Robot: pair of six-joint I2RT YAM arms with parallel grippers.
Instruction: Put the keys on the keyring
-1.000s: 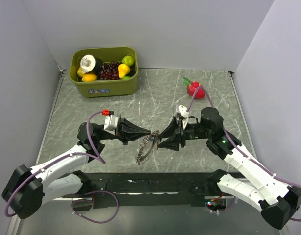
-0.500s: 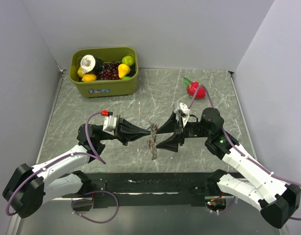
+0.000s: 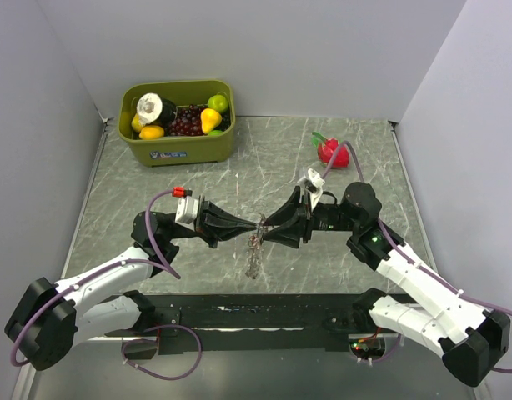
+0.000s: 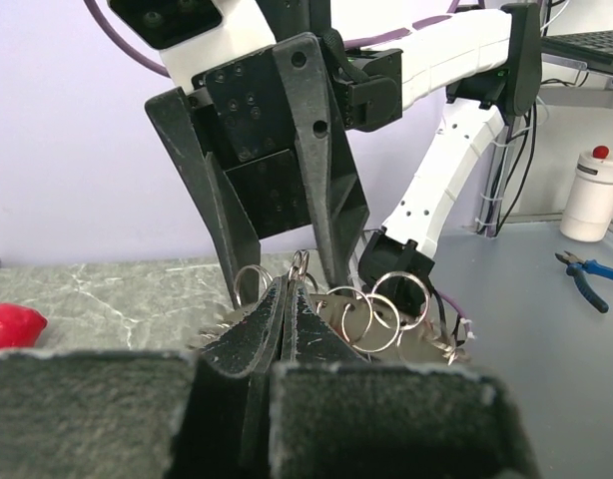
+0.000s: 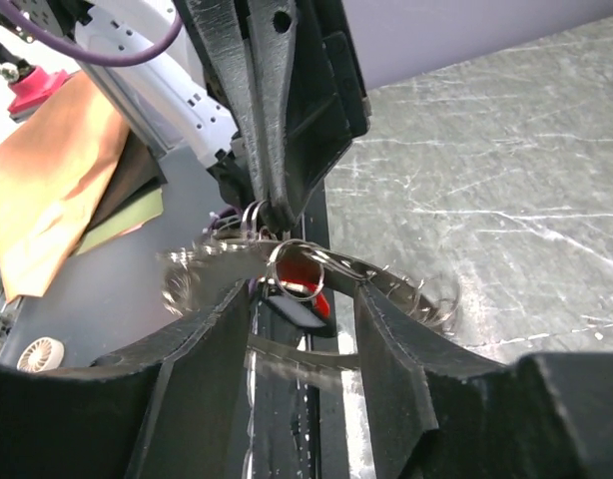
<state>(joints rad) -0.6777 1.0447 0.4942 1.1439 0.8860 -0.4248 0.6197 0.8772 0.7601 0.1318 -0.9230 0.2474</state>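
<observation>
The keyring [image 3: 254,248], a large wire ring carrying several small split rings and keys, hangs above the table's middle between the two grippers. My left gripper [image 3: 256,223] is shut on a small ring at its top [image 4: 299,267], pads pressed together [image 4: 290,284]. More rings and a pale flat key [image 4: 361,321] bunch just behind. My right gripper [image 3: 271,227] faces it tip to tip. Its fingers stand apart [image 5: 302,294] with the large ring's wire [image 5: 336,261] spanning both tips. Something red at the table's edge shows behind them. The keys are blurred.
A green bin [image 3: 177,148] of toy fruit stands at the back left. A red toy fruit [image 3: 333,152] lies at the back right. A black rail [image 3: 264,312] runs along the near edge under the hanging ring.
The right jaws spread wide half a second ago and have narrowed again. The ring swung from a tilted, open-faced pose to hanging edge-on under the tips. The left grip held.
</observation>
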